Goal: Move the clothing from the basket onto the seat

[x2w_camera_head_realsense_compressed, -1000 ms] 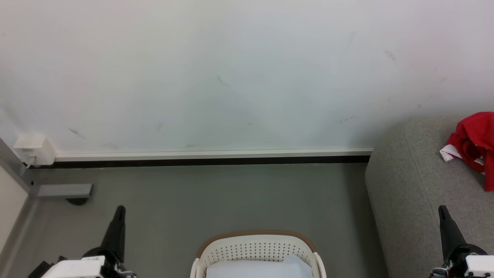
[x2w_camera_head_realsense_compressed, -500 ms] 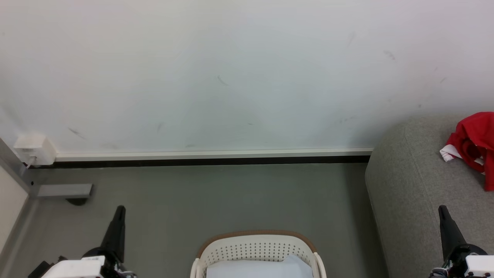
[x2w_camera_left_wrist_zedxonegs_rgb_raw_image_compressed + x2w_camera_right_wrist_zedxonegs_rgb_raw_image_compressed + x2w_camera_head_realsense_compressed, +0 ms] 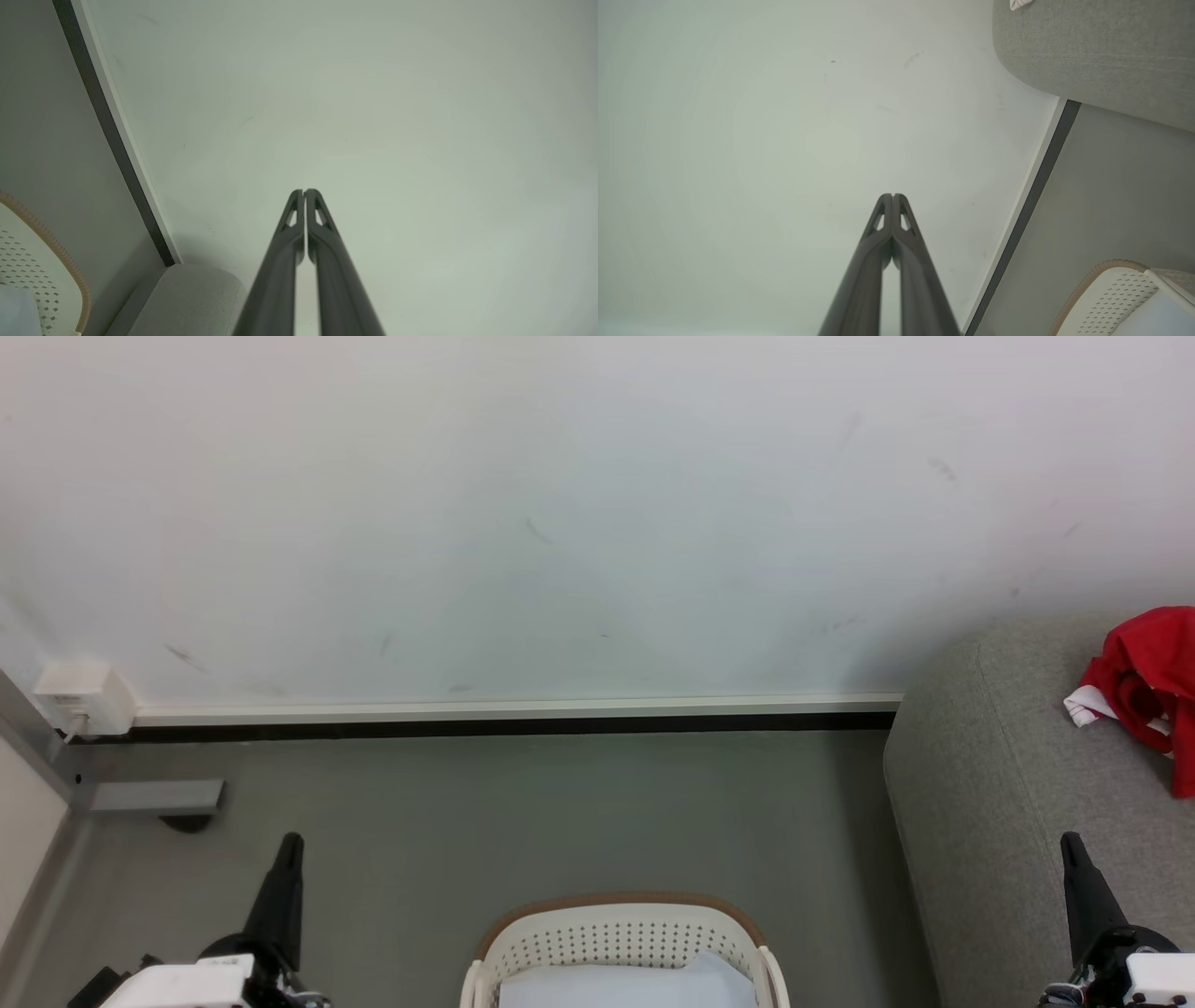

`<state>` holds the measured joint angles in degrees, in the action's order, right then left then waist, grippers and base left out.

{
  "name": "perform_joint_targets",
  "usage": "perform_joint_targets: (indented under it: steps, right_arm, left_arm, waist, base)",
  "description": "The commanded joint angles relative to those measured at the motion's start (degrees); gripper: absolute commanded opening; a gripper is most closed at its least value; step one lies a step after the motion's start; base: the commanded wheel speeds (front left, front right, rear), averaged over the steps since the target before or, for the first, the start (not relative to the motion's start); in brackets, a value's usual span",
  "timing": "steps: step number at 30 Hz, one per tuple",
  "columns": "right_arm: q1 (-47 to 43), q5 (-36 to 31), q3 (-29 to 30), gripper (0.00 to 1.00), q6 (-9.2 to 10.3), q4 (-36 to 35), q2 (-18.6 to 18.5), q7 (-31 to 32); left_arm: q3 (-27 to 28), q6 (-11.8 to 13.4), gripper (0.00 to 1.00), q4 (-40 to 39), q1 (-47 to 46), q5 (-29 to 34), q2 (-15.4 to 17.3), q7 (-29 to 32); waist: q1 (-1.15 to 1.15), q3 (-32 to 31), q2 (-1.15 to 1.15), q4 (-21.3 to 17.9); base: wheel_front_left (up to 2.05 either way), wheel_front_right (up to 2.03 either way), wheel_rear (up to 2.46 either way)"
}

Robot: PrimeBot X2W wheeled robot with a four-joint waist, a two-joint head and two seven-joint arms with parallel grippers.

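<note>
Clothing: a bunched red garment with white trim is lying on top of the seat, at the right edge of the head view.
Clothing and right gripper: the garment is sitting farther up that view than the tip of the right gripper and a little to its right. The two are apart, with bare grey upholstery between them.
Clothing and left gripper: the left gripper is hanging well apart from the garment, with the floor and the basket lying between.
Right gripper state: its two dark fingers are pressing together at the tips, gripping nothing and pointing at the wall.
Left gripper state: its fingers are likewise meeting at the tips, carrying nothing and aiming at the wall.
Basket: it is standing on the floor between the two grippers, near the seat's rounded end but not touching it.
Basket contents: a pale white-blue cloth is lying inside.
Cut off: the bottom edge of the head view is slicing through the basket, so most of its inside is going unseen. The frame's right edge is cropping the garment, and no lettering can be made out.
Hard to tell: in the right wrist view a white scrap is peeking in at the top edge above the seat, too little of it to identify.
</note>
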<state>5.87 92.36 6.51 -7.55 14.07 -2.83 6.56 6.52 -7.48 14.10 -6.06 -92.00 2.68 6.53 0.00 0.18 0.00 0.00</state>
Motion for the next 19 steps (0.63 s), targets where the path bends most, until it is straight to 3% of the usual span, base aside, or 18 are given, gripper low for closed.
perform_joint_targets:
  steps: [1, 19]
  right_arm:
    - [0.69, 0.11, 0.2, 0.0, 0.12, -0.22, -0.07, 0.15]
    - [0.69, 0.11, 0.19, 0.0, 0.12, -0.22, -0.07, 0.14]
  left_arm:
    - [0.15, -0.13, 0.0, -0.15, -0.43, -0.77, 0.38, 0.23]
    - [0.14, -0.13, 0.0, -0.15, -0.43, -0.77, 0.38, 0.22]
  waist:
    - [0.0, 0.0, 0.0, 0.0]
    - [0.0, 0.0, 0.0, 0.0]
  base:
    - [0.0, 0.0, 0.0]
    - [0.0, 0.0, 0.0]
